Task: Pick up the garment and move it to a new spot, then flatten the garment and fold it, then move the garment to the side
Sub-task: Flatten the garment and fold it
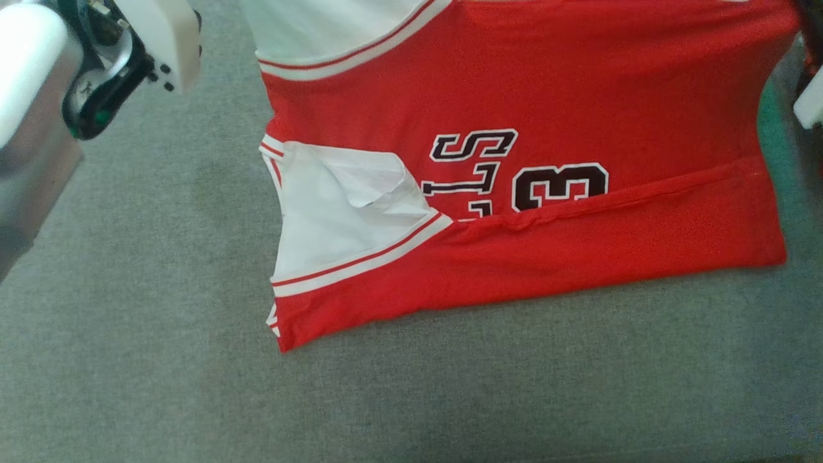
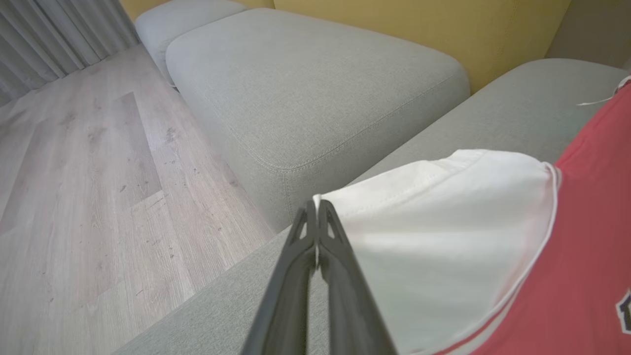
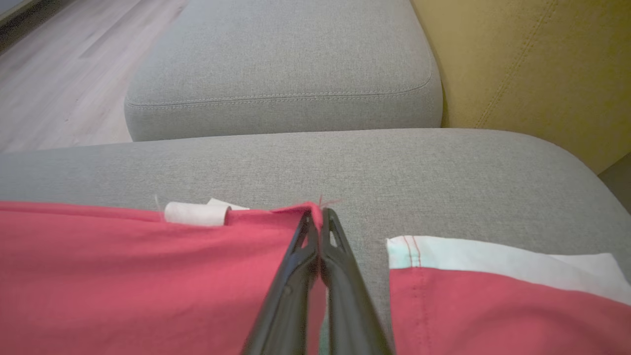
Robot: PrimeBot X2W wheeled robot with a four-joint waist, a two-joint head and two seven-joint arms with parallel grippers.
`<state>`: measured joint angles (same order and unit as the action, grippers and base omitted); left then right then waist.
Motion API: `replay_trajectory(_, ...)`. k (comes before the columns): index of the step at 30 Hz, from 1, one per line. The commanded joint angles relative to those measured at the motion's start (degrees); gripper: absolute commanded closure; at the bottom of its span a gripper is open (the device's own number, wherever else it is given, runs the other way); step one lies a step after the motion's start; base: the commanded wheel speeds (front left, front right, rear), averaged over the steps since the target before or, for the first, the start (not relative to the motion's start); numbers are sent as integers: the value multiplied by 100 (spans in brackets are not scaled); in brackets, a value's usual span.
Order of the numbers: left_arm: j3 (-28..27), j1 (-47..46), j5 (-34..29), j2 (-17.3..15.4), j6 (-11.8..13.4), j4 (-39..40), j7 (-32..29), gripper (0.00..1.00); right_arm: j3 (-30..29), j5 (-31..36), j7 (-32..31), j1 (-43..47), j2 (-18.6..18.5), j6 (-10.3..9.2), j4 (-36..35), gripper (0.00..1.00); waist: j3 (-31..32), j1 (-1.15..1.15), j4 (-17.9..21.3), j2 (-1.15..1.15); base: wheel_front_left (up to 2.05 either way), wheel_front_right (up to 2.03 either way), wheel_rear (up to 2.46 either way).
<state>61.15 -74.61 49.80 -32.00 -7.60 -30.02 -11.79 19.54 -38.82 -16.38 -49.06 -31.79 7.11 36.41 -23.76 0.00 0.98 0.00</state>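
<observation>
A grey sofa cushion (image 1: 161, 334) is seen from above, with a red basketball jersey (image 1: 546, 90) lying across its middle and right. At the far left, the robot's pale left forearm (image 1: 29, 83) reaches in. Seen from the left wrist, the left gripper (image 2: 317, 209) has its two dark fingers pressed together on the edge of the jersey's white sleeve (image 2: 443, 222) — the cloth is pinched between the tips. A wooden floor (image 2: 74, 187) and a second grey cushion (image 2: 305, 84) lie beyond. In the middle of the jersey, black letters and the number 3 (image 1: 559, 183) show. A near band of red cloth is folded over their lower part, beside a rumpled near sleeve (image 1: 341, 206). To the right, the right gripper (image 3: 319, 217) is likewise clamped shut — on a corner of the red hem, just beside a small white label (image 3: 196, 213). A yellow backrest (image 3: 532, 64) rises behind the cushion.
</observation>
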Motion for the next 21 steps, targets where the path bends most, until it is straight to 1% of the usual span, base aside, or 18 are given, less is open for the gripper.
replay_trajectory(1, -232, -194, 28, -285, 11, 85, 53, 100, -28, -53, 52, 165, -172, 37, -164, 100, 70, 0, -35, 0, 0, 0, 0)
replay_trajectory(5, -188, 117, 17, -497, 40, 334, 321, 100, -89, -184, 196, 544, -204, 37, -406, 100, 265, 0, -46, 0, 0, 0, 0)
replay_trajectory(9, -178, 625, 52, -797, 219, 965, 571, 100, -245, -284, 343, 1084, -344, 37, -703, 100, 408, 0, -137, 0, 0, 0, 0)
replay_trajectory(15, -154, 1769, 376, -1271, 768, 2107, 823, 100, -537, -272, 513, 2051, -501, 37, -1156, 100, 584, 0, -255, 0, 0, 0, 0)
replay_trajectory(21, 11, 2853, 610, -1643, 1383, 3122, 980, 100, -884, -89, 573, 2950, -410, 37, -1551, 100, 785, 0, -329, 0, 0, 0, 0)
